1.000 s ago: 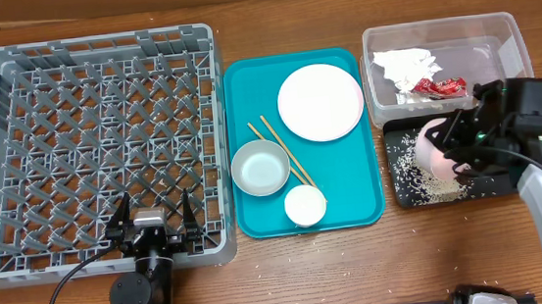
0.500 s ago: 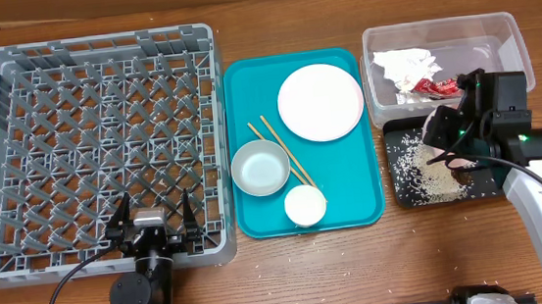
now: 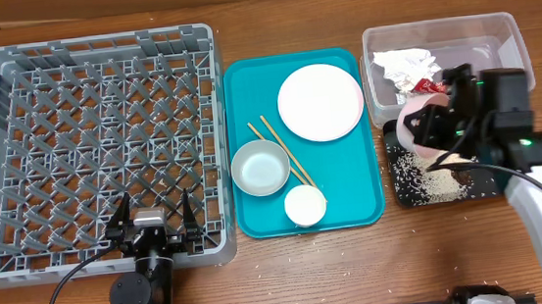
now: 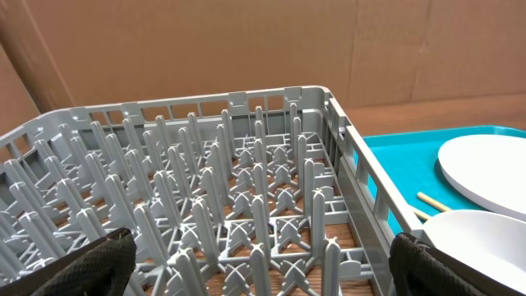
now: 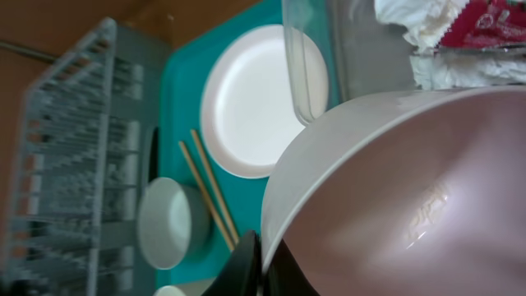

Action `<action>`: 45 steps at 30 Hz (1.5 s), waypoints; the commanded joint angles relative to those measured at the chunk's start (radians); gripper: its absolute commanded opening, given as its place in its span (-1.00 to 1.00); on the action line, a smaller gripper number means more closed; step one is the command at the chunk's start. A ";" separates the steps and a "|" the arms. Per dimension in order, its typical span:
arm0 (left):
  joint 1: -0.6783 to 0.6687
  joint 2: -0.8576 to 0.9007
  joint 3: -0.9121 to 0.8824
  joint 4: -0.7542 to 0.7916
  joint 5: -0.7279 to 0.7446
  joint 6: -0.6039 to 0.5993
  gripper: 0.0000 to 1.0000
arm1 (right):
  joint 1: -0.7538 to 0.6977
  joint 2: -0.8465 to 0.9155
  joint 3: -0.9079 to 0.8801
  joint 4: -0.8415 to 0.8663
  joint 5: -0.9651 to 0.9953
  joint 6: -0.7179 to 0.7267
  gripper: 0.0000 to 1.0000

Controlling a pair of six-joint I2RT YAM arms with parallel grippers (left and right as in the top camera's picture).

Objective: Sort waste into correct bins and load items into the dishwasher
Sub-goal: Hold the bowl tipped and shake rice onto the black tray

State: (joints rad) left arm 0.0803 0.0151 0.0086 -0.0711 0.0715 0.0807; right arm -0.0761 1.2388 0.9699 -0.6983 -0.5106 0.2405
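My right gripper (image 3: 449, 125) is shut on the rim of a pale pink-white bowl (image 3: 414, 126), held tilted on edge above the black tray (image 3: 399, 192), which holds loose rice (image 3: 431, 179). In the right wrist view the bowl (image 5: 411, 189) fills the lower right of the frame with the fingers (image 5: 263, 265) pinching its edge. The clear tub (image 3: 509, 41) holds the crumpled napkin (image 3: 406, 63) and red wrapper (image 3: 429, 85). My left gripper (image 3: 153, 226) is open and empty at the front wall of the grey dish rack (image 3: 93, 138); its fingers (image 4: 263, 263) also show in the left wrist view.
The teal tray (image 3: 354, 204) between rack and bins carries a white plate (image 3: 320, 101), a grey-blue bowl (image 3: 260, 167), a small white cup (image 3: 305, 205) and two chopsticks (image 3: 280, 146). Stray rice grains lie on the table in front of it.
My right gripper has carried the bowl left and away from me, from over the black tray's middle to its far left corner, tipping it more upright. The left arm has not moved.
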 commanded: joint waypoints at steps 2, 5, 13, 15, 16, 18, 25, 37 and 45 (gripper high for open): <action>0.004 -0.011 -0.004 -0.001 0.004 -0.006 1.00 | -0.242 -0.014 0.039 0.011 -0.515 0.041 -0.92; 0.004 -0.011 -0.004 -0.001 0.004 -0.006 0.99 | -0.383 0.028 0.039 0.012 -0.776 0.044 -0.91; 0.004 -0.011 -0.004 -0.001 0.004 -0.006 1.00 | -0.542 0.264 0.028 -0.047 -1.060 0.137 -0.93; 0.004 -0.011 -0.004 -0.001 0.004 -0.006 1.00 | -0.532 0.321 0.023 -0.074 -1.060 0.137 -0.93; 0.004 -0.011 -0.004 -0.001 0.004 -0.006 1.00 | -0.529 0.340 0.020 -0.089 -1.060 0.135 -0.93; 0.004 -0.011 -0.004 -0.001 0.003 -0.006 1.00 | -0.525 0.370 0.016 -0.119 -1.060 0.134 -0.93; 0.004 -0.011 -0.004 -0.001 0.004 -0.006 1.00 | -0.533 0.374 0.018 -0.143 -1.059 0.182 -0.93; 0.004 -0.011 -0.004 -0.001 0.004 -0.006 1.00 | -0.507 0.368 0.019 -0.110 -1.059 0.140 -0.93; 0.004 -0.010 -0.004 -0.001 0.004 -0.006 1.00 | -0.479 0.362 0.019 -0.084 -1.055 0.119 -0.93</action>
State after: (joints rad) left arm 0.0803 0.0151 0.0086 -0.0711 0.0715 0.0811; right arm -0.5732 1.6234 0.9794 -0.8066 -1.5356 0.3840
